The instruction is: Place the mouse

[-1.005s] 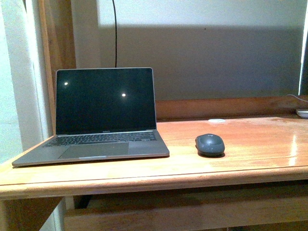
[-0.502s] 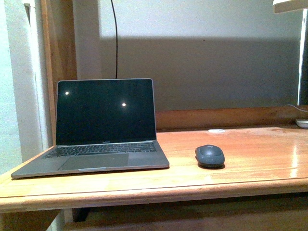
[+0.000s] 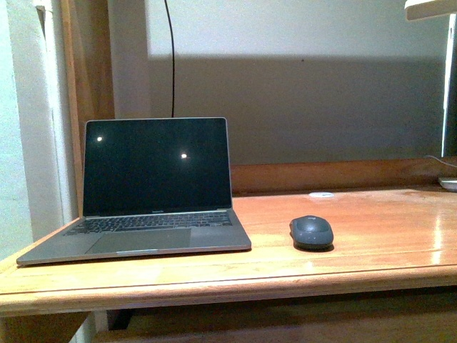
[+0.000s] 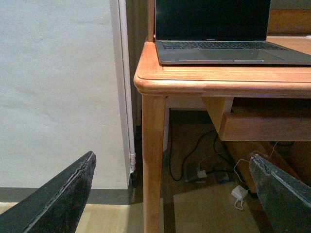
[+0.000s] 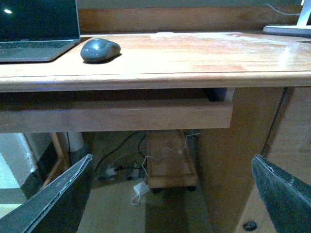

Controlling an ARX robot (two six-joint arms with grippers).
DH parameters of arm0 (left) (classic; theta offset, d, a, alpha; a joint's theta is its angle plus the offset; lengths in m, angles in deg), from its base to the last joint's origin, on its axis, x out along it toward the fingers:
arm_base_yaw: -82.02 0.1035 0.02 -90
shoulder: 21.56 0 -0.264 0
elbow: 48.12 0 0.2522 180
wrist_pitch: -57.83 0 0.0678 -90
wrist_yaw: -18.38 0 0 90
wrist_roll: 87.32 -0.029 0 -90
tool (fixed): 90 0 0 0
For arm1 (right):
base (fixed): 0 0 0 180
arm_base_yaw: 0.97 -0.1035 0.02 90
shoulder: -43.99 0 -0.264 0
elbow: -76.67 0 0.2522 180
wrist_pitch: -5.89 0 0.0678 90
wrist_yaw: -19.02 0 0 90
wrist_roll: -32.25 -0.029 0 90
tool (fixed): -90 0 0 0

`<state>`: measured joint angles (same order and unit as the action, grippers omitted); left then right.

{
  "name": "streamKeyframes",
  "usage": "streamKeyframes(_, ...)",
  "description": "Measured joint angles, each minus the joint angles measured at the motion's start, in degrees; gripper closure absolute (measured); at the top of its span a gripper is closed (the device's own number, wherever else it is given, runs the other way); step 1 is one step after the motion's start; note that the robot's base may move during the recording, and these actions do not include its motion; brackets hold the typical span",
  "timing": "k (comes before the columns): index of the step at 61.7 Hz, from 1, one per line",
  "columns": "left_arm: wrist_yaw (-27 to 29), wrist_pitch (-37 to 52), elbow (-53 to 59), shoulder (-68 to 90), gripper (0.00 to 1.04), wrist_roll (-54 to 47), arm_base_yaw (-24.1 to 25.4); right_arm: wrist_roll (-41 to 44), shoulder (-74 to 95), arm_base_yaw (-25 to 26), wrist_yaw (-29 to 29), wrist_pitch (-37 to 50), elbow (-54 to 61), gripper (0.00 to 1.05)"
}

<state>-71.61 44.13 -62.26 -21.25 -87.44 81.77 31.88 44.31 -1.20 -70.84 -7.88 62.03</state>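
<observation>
The dark grey oval mouse (image 3: 311, 232) rests on the wooden desk (image 3: 371, 250), just right of the open laptop (image 3: 153, 186). It also shows in the right wrist view (image 5: 100, 50), on the desk top beside the laptop's corner (image 5: 36, 29). My left gripper (image 4: 172, 194) is open and empty, held low in front of the desk's left leg. My right gripper (image 5: 172, 194) is open and empty, held low below the desk's front edge. Neither gripper shows in the front view.
A small flat white disc (image 3: 321, 194) lies at the desk's back edge. A drawer front (image 5: 116, 116) hangs under the desk top. A white wall (image 4: 58, 87) stands left of the desk leg (image 4: 153, 160). Cables and plugs (image 4: 204, 170) lie on the floor underneath.
The front view shifted upward between one second and half a second ago, so the desk sits lower in frame. Since then it is steady. The mouse and laptop have not moved on the desk.
</observation>
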Motion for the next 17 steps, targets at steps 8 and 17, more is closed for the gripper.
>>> streamKeyframes(8, 0.0, 0.0, 0.0, 0.0, 0.08, 0.0, 0.0, 0.0, 0.0, 0.0, 0.0, 0.0, 0.0, 0.07)
streamKeyframes(17, 0.0, 0.0, 0.0, 0.0, 0.08, 0.0, 0.0, 0.0, 0.0, 0.0, 0.0, 0.0, 0.0, 0.07)
